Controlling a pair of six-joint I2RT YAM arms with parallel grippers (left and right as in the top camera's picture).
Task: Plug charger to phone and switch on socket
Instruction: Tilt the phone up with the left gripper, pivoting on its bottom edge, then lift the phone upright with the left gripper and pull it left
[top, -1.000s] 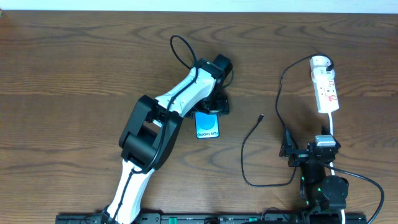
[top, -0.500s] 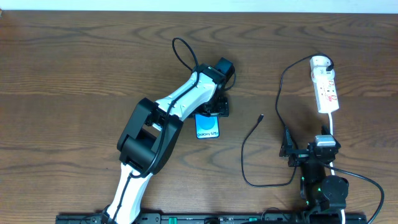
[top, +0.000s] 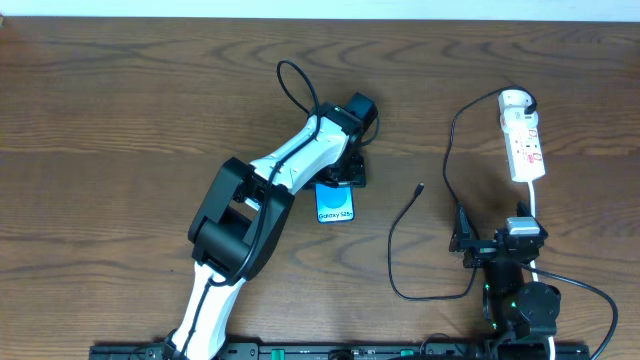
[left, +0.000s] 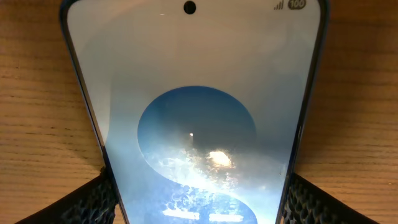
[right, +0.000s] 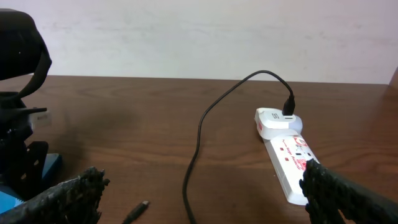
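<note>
Left gripper (left: 199, 186), as I narrowed it, pinched the phone (top: 335, 203) by both long edges; the charger's plug tip (top: 419, 187) lay well apart from the phone, unplugged.

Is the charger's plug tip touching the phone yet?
Apart. The overhead view shows bare table between the charger's plug tip and the phone.

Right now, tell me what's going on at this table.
The left fingers flank the phone, one at each long edge; whether they grip it is unclear. The charger lies loose on the table, its plug tip unplugged, its adapter in the socket. The right fingers stand open, holding nothing.
</note>
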